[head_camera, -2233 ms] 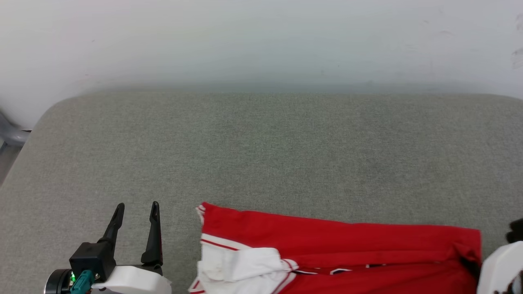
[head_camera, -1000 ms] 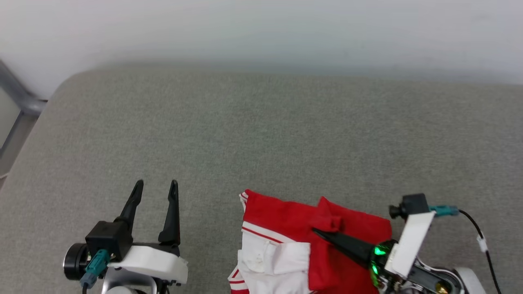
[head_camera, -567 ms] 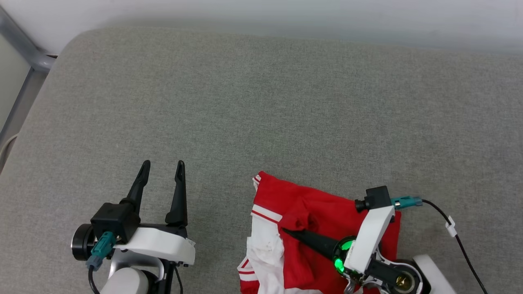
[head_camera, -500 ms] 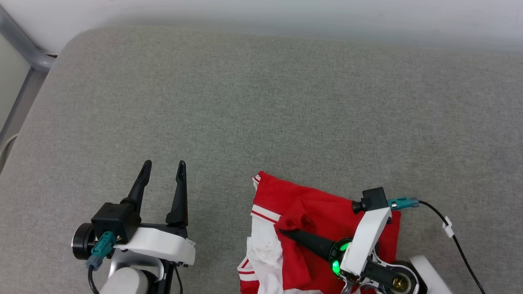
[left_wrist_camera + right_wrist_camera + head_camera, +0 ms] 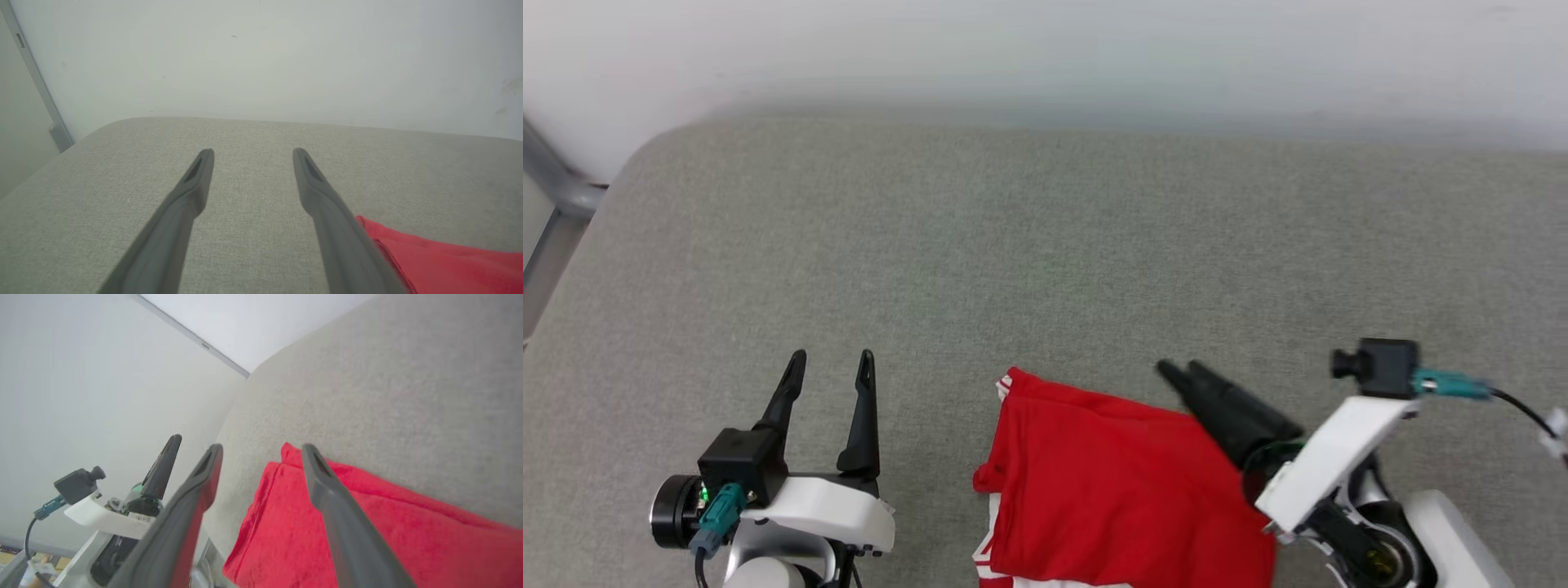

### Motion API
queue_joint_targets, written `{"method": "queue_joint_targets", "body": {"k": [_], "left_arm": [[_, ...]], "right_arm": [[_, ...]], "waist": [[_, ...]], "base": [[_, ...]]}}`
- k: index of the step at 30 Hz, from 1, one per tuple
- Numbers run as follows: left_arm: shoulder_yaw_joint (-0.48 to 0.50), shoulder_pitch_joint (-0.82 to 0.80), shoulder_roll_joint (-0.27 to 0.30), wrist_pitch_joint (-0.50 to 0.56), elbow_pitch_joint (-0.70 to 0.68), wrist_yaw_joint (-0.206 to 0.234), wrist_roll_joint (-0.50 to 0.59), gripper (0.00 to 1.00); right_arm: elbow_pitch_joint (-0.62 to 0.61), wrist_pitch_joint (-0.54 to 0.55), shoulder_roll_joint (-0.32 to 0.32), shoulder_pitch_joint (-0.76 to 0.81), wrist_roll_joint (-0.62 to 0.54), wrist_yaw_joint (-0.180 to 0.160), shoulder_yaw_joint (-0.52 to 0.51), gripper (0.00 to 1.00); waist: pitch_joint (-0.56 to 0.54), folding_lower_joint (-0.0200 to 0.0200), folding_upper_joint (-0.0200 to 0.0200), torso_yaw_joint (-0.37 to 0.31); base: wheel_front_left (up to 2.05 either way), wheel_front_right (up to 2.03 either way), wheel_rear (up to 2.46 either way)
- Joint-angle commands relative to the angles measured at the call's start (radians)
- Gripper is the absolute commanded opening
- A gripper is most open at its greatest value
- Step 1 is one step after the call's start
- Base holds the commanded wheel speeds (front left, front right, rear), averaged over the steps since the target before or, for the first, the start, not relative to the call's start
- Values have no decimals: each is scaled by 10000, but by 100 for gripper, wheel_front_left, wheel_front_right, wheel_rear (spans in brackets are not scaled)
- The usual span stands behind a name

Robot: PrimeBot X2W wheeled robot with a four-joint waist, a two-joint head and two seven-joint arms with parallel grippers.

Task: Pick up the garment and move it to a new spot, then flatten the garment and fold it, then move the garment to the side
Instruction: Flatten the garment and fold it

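Grey cushion (image 5: 1045, 245); right claw (image 5: 1178, 367) wide open, empty, above garment (image 5: 1111, 482)

No lettering, number or brand can be read in any view; the garment (image 5: 1119, 482), at the lower centre of the head view, shows only a plain red face; a small pale label (image 5: 141, 517) low on the left gripper (image 5: 832, 359), at the lower left of the right wrist view, is too blurred to make out.
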Motion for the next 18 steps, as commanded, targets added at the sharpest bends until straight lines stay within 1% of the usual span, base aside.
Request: {"method": "queue_joint_targets", "body": {"k": [1, 4, 7, 11, 13, 16, 18], "left_arm": [[7, 142, 22, -41, 64, 44, 85, 100], [24, 313, 67, -38, 105, 147, 118, 100], [75, 471, 134, -27, 105, 251, 120, 100], [176, 656, 224, -26, 60, 334, 88, 100], [243, 735, 262, -27, 61, 363, 61, 100], [296, 865, 329, -28, 77, 414, 68, 100], [298, 938, 362, -28, 75, 449, 97, 100]], "right_arm": [[-73, -575, -109, 228, -530, -5, -272, 100], [25, -1592, -311, 520, -1871, -5, -1033, 100], [-7, -2274, -263, 824, -3323, -5, -1922, 100], [-404, -2709, 59, 1251, -5113, -5, -3205, 100], [-763, -2844, 286, 1480, -6036, -5, -3686, 100], [-1289, -2954, 500, 1809, -7200, -5, -4111, 100], [-1579, -3028, 608, 2020, -7774, -5, -4193, 100]], "waist": [[-292, 0, 0, -225], [-574, 0, 0, -395], [-801, 0, 0, -559], [-1007, 0, 0, -746], [-1121, 0, 0, -835], [-1264, 0, 0, -930], [-1375, 0, 0, -974]], "base": [[0, 0, 0], [0, 0, 0], [0, 0, 0], [0, 0, 0], [0, 0, 0], [0, 0, 0], [0, 0, 0]]}}
